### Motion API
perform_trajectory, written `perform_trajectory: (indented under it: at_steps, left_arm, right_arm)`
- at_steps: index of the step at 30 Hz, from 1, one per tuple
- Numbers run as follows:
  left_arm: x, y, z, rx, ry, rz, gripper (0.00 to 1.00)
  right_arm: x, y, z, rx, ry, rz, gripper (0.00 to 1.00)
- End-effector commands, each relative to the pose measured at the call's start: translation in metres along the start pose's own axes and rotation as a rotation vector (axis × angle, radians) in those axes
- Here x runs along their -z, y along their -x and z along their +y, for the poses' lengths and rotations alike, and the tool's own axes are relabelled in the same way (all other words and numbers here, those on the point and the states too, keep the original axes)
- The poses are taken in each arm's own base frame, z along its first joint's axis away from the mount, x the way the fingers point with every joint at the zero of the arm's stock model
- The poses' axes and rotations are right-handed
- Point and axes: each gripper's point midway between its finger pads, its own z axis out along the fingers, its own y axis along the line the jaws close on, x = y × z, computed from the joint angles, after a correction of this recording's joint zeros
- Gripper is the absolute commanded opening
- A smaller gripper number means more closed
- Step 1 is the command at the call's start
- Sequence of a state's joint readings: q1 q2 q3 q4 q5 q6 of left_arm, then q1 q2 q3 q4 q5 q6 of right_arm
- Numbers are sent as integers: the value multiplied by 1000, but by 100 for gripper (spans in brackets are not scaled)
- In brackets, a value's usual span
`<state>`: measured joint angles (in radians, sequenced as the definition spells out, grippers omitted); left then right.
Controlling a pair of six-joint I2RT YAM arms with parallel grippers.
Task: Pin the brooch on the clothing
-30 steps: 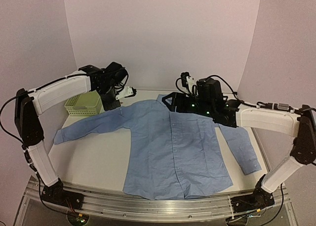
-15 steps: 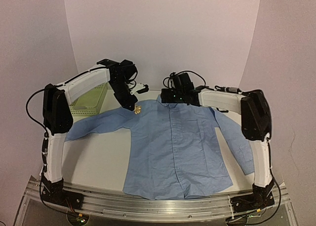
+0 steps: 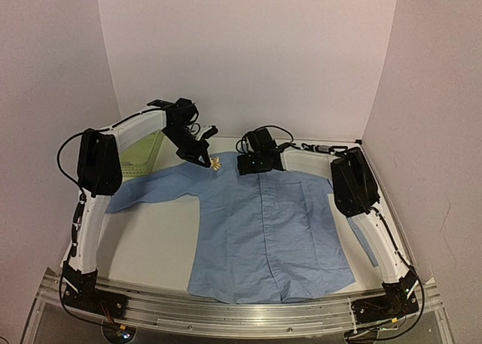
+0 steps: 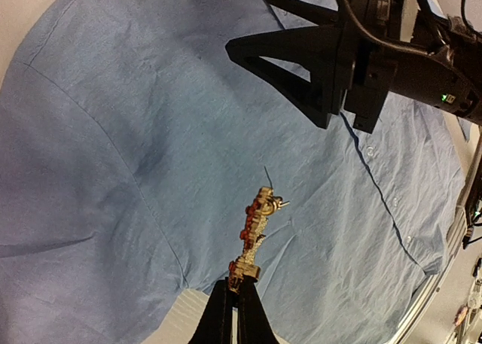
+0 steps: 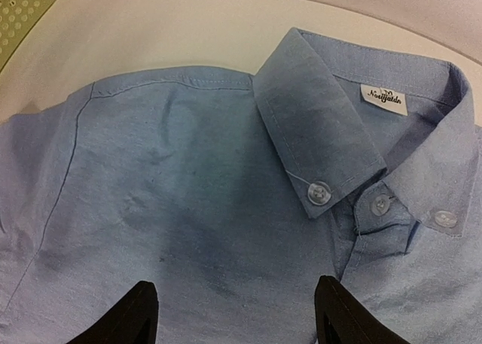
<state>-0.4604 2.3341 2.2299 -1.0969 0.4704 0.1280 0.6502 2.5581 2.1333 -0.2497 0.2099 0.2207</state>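
The light blue shirt point(image 3: 263, 223) lies flat, front up, on the table, collar at the far side. My left gripper point(image 3: 207, 161) is shut on the small golden brooch point(image 3: 216, 162) and holds it just over the shirt's left shoulder. In the left wrist view the brooch point(image 4: 256, 227) sticks out from the closed fingertips, its pin end towards the cloth point(image 4: 151, 133). My right gripper point(image 3: 248, 163) is open and empty, hovering over the collar; the right wrist view shows the collar point(image 5: 324, 133) and its buttons beyond the wide-apart fingers point(image 5: 139, 314).
A pale green basket point(image 3: 143, 154) stands at the far left behind the left arm. The shirt's left sleeve point(image 3: 151, 190) stretches towards it. The right sleeve runs along the table's right side under the right arm.
Both arms have reached further down. The left gripper carried the brooch right to the shirt's shoulder. The right gripper moved left onto the collar.
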Motion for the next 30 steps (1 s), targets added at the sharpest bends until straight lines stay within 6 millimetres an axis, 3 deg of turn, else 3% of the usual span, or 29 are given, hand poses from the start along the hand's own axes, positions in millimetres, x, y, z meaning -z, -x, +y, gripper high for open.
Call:
perform_trajectory:
  at_steps: [1, 11, 15, 18, 24, 30]
  left_arm:
    - [3, 31, 12, 81, -56, -132, 0]
    - [-19, 40, 25, 162, -106, -179, 0]
    - [-22, 38, 32, 188, -115, -178, 0]
    - [-24, 38, 34, 185, -110, -176, 0]
    - [-27, 33, 34, 207, -117, -158, 0]
    - [-22, 24, 35, 238, -124, -141, 0]
  right_arm:
    - [-3, 9, -3, 6, -22, -10, 69]
    - [-29, -52, -9, 25, -70, 153, 62]
    - [-32, -63, -12, 29, -81, 181, 46]
    - [-29, -62, -12, 25, -78, 181, 25]
    - [-19, -45, -6, 22, -58, 154, 1]
    - [-3, -24, -3, -28, -40, 117, 0]
